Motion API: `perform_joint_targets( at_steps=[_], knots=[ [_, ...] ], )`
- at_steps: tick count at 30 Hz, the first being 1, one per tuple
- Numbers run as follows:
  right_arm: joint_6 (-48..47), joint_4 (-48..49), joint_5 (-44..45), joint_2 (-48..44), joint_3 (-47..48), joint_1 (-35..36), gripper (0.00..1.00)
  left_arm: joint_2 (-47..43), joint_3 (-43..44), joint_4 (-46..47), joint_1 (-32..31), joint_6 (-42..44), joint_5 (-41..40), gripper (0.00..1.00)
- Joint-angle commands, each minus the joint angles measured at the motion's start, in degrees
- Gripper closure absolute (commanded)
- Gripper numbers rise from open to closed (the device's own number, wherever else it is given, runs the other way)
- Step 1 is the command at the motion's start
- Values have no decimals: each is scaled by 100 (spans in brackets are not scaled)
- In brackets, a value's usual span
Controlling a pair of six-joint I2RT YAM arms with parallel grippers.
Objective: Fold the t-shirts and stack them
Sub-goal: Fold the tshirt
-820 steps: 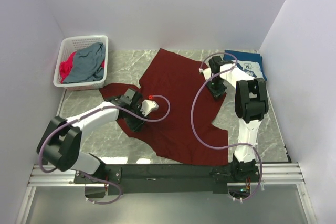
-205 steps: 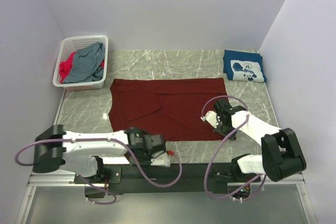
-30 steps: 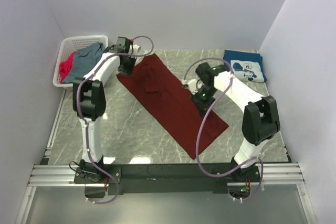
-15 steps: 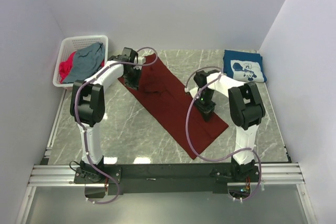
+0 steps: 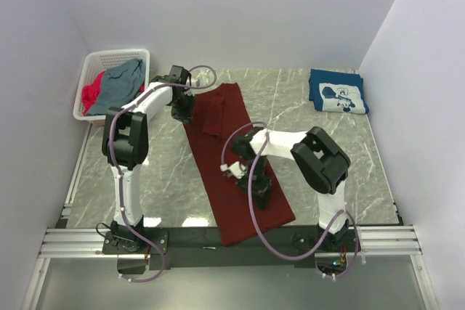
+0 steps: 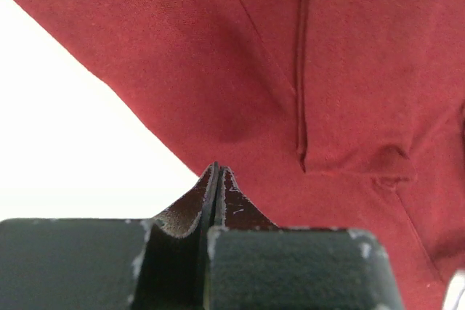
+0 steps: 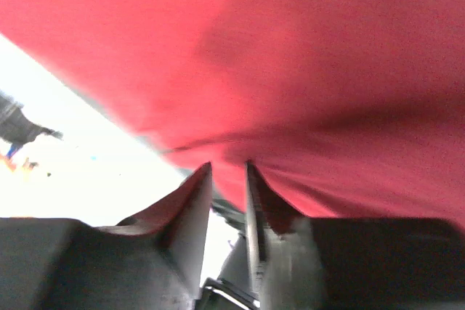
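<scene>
The maroon t-shirt (image 5: 214,152) lies folded in a long strip from the back middle of the table to the front edge. My left gripper (image 5: 182,112) is at its far left corner. In the left wrist view the jaws (image 6: 216,170) are pressed shut at the edge of the cloth (image 6: 327,70). My right gripper (image 5: 251,182) is on the strip's right side toward the front end. In the right wrist view its jaws (image 7: 228,168) stand a narrow gap apart with the cloth (image 7: 305,49) puckered between the tips. A folded navy t-shirt (image 5: 338,93) with a white print lies at the back right.
A white lattice basket (image 5: 116,55) at the back left holds a grey-blue shirt (image 5: 120,88) and a pink one (image 5: 90,96). White walls close the table on three sides. The strip's near end reaches the black rail (image 5: 182,239) at the front edge.
The maroon strip has swung from a diagonal to nearly straight front-to-back. My right gripper moved forward and left with it. My left gripper stayed at the far corner.
</scene>
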Motion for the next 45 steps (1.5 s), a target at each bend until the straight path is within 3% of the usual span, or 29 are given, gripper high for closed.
perform_joint_targets(
  at_steps=[1,6,11,16,21,29,34,38,45],
  knots=[
    [-63,-190,-1606,-395,294,379,66,262,294,-78,26,-101,-6,98],
    [-178,-253,-2188,-1195,821,29,57,825,637,-43,17,-4,240,98],
    [-160,-148,-2347,-1486,1051,-630,57,1641,1524,-113,-26,101,284,97],
    [208,387,-2155,-1548,1375,-1763,57,2363,2752,-175,-210,399,232,96],
    [543,679,-1926,-1118,2182,-2335,57,2646,3626,166,-440,875,-32,85],
    [1439,1864,-1486,-100,3107,-2494,59,557,2098,1486,-264,743,380,44],
    [1774,2199,-1407,691,3704,-2503,60,114,1421,1365,-211,368,1318,45],
    [2133,2243,-1407,1246,4109,-2512,64,236,990,1380,-194,-12,1953,64],
    [2503,2665,-1442,1783,4048,-2608,66,711,638,1811,-18,-513,2560,70]
  ],
)
